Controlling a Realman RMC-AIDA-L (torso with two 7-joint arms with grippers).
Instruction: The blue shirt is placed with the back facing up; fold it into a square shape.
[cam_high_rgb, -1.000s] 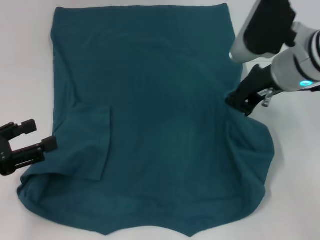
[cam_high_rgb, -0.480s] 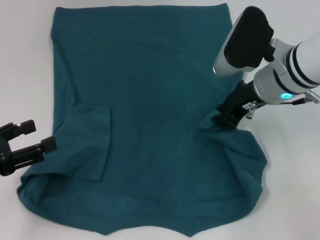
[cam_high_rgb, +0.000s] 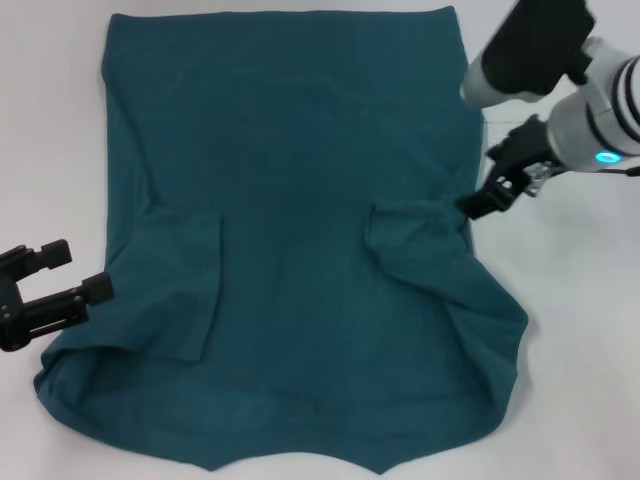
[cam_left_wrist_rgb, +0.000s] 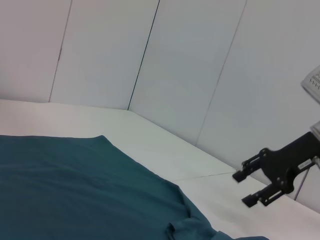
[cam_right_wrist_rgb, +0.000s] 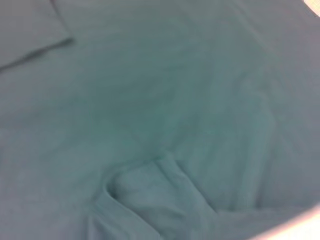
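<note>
Blue shirt (cam_high_rgb: 290, 230) flat, hem away from robot

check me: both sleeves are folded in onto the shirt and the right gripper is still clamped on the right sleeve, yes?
Not quite. Both sleeves are folded in on the blue shirt, but the right gripper is open and off the fabric, beside the shirt's edge; the left wrist view shows its fingers empty.

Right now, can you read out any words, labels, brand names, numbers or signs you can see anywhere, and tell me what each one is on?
None: no text can be read in any view.
The blue shirt is plain, with no print or label showing.
The right tool, off the shirt's edge, and the left tool, beside the shirt, carry no readable marking.
</note>
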